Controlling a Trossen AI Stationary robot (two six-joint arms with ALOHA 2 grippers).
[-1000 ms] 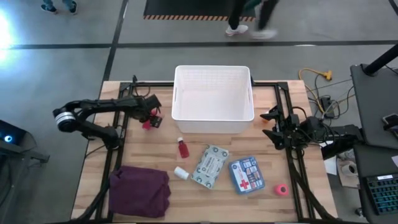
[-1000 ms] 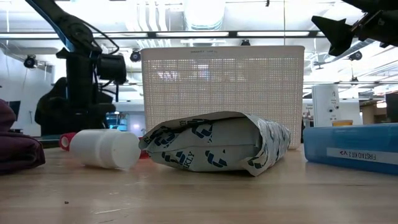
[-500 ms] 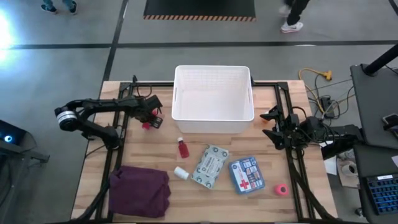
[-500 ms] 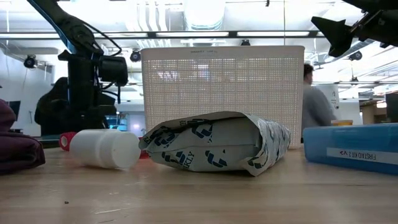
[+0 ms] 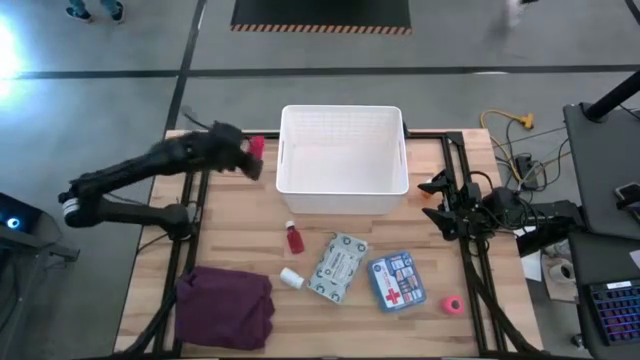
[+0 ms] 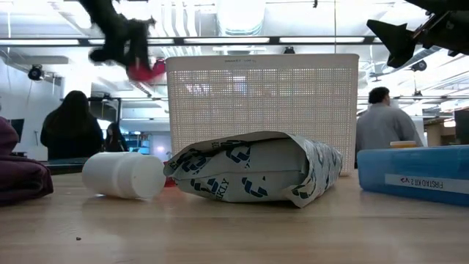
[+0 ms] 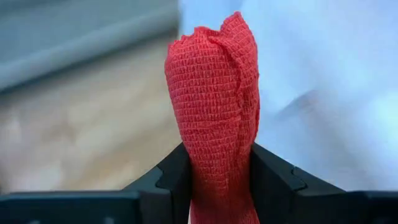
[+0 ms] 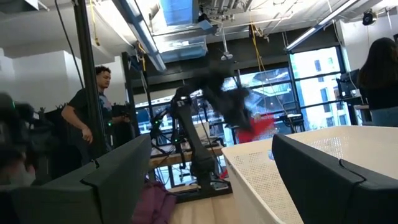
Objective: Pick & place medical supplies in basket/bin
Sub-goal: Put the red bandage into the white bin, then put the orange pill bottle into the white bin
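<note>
My left gripper (image 5: 250, 157) is up in the air beside the far left corner of the white basket (image 5: 343, 108), shut on a red gauze roll (image 7: 214, 99). The roll also shows high up in the low view (image 6: 149, 70). On the table in front of the basket lie a small red bottle (image 5: 293, 238), a white bottle (image 5: 291, 279) on its side, a grey-green packet (image 5: 338, 266), a blue first-aid box (image 5: 396, 282) and a pink roll (image 5: 453, 305). My right gripper (image 5: 437, 200) waits open, right of the basket. My left gripper pinches the red gauze roll between its two fingers at one end (image 7: 219, 177), where the roll is squeezed narrow. The other end (image 7: 217, 37) sticks out past the fingertips toward the basket. The fingers come from the table's left. The roll is lifted clear of the table.
A folded maroon cloth (image 5: 225, 308) lies at the near left corner. Black frame rails (image 5: 455, 160) run along the table's sides. Cables and equipment (image 5: 515, 160) sit off the right edge. People stand in the room beyond the table (image 6: 73, 125).
My left gripper has risen from the table left of the basket, carrying the red gauze roll well above the table, and has moved toward the far edge, up beside the basket's far left corner. The right arm has kept still.
</note>
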